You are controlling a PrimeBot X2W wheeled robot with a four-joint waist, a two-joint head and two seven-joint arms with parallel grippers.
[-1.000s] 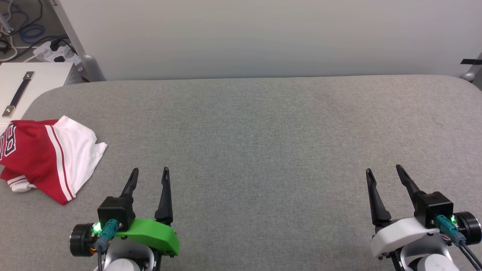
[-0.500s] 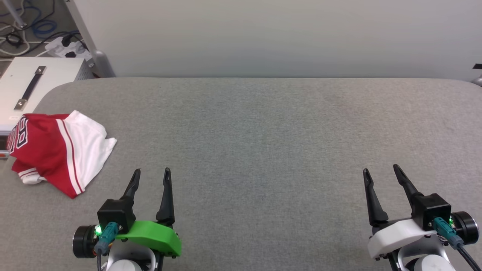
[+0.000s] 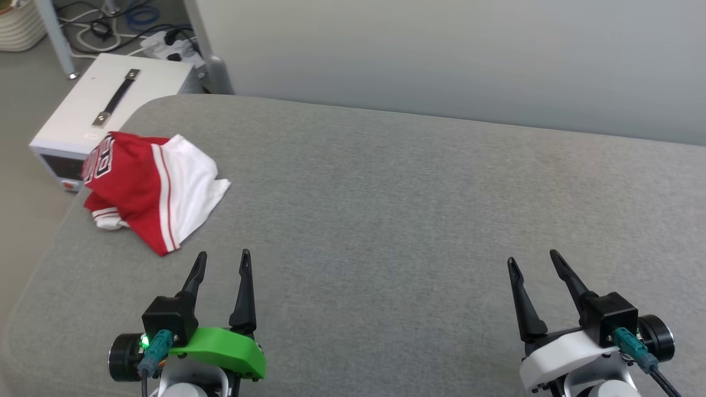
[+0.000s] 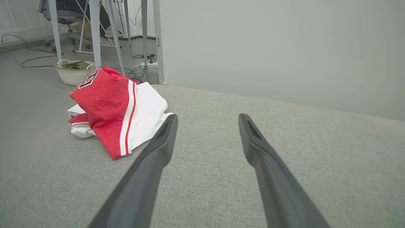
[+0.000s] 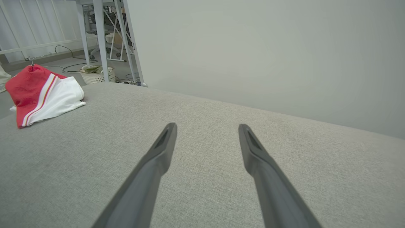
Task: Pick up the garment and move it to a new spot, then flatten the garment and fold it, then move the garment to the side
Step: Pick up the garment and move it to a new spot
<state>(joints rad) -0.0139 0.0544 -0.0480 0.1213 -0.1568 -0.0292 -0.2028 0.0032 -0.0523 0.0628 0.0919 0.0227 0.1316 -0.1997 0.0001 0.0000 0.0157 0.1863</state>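
The garment (image 3: pixel 151 187) lies crumpled near the left edge of the grey padded table (image 3: pixel 386 209), red with a white sleeve, striped trim and dark lettering at its far end. It also appears in the left wrist view, garment (image 4: pixel 114 107), and far left in the right wrist view, garment (image 5: pixel 41 93). My left gripper (image 3: pixel 222 256) stands open just in front of and to the right of it, not touching. Over at the lower right my right gripper (image 3: pixel 532 258) is open too, far from the cloth, nothing between its fingers.
A white box with a black handle (image 3: pixel 110 105) stands on the floor beside the table's far left corner, with cables and a power strip (image 3: pixel 165 47) behind it. A white basket (image 4: pixel 74 71) and table legs stand beyond. A pale wall (image 3: pixel 441 55) runs behind the table.
The head camera has turned left, so the whole picture shifted right and the garment now sits farther into view. Both grippers stay open and have moved and turned a little.
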